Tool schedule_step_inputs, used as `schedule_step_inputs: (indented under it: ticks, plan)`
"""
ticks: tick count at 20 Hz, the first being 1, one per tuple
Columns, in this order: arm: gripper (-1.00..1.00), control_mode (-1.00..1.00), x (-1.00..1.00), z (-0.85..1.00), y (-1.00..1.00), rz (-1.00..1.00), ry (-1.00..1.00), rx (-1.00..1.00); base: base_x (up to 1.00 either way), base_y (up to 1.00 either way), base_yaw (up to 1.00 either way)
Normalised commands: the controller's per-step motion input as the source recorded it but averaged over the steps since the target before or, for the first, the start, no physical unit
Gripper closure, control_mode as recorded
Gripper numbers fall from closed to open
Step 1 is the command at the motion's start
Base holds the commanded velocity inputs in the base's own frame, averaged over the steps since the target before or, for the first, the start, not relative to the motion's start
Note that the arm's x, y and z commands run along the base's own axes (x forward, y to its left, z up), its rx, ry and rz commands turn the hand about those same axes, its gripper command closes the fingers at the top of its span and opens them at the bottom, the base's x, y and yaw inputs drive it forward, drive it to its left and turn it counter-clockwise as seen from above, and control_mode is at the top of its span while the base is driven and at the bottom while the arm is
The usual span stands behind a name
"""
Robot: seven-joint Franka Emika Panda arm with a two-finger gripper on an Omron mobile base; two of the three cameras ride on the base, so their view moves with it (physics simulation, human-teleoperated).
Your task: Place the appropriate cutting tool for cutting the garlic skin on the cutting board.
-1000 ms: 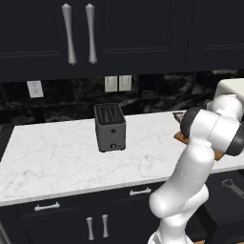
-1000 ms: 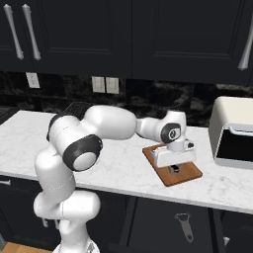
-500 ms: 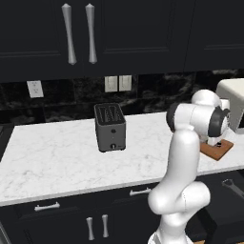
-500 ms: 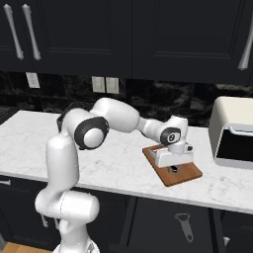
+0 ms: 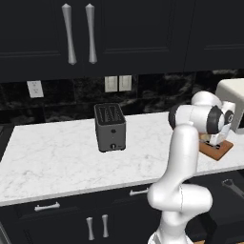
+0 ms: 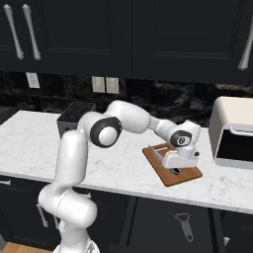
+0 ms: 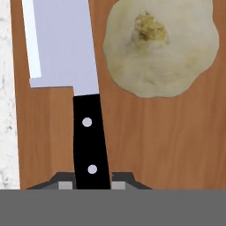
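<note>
Knife lowered onto the board beside the garlic.
The gripper (image 7: 92,185) clamps the knife (image 7: 70,66) by its black handle, blade flat over the cutting board (image 7: 154,141), leaving the garlic (image 7: 161,46) clear alongside.

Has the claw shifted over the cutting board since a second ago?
No. In the right base view the claw hangs over the same spot of the cutting board; the elbow swung.

knife (image 7: 66,48): pale silvery blade, black handle with two silver rivets | garlic (image 7: 161,46): beige, mottled centre | cutting board (image 7: 154,141): reddish-brown wood grain | toaster (image 5: 110,127): dark grey | countertop (image 5: 52,157): white marble, grey veins
</note>
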Motion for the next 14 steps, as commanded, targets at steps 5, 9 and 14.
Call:
schedule_step_inputs:
  ticks: [5, 9, 14]
  plan:
    - [-1.00, -1.00, 0.04, -0.26, 0.02, 0.00, 0.00, 0.00, 0.00, 0.00, 0.00]
    - [-1.00, -1.00, -0.13, -0.06, 0.36, 0.00, 0.00, 0.00, 0.00, 0.00, 0.00]
    - [-1.00, -1.00, -0.19, 0.00, 0.28, 0.00, -0.02, -0.04, 0.00, 0.00, 0.00]
